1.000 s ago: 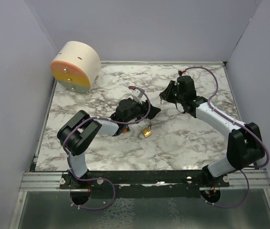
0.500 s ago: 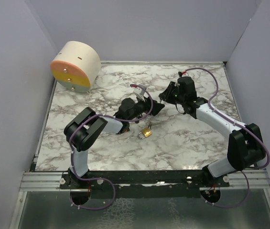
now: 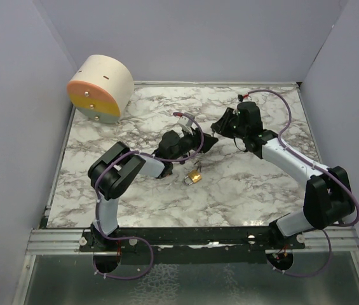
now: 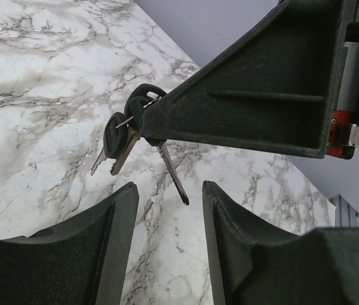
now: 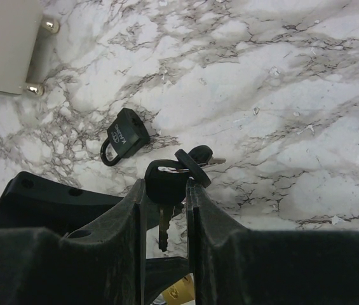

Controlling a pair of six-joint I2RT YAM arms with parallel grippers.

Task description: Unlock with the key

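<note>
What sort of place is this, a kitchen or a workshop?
Probably a lab test booth for robots: plain grey walls box in a marble-patterned table, the left arm and right arm are bolted to a metal rail, and props like a brass padlock lie out.

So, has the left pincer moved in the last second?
Yes. Against the still brass padlock, the left pincer slid slightly right and away from it, toward the right pincer holding the keys.

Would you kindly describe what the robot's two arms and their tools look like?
Both the left arm and right arm have chunky black joints joined by white links, with a thin purple cable looping loosely along each. The left tool and right tool are matte black, with two flat, wedge-shaped fingers.
</note>
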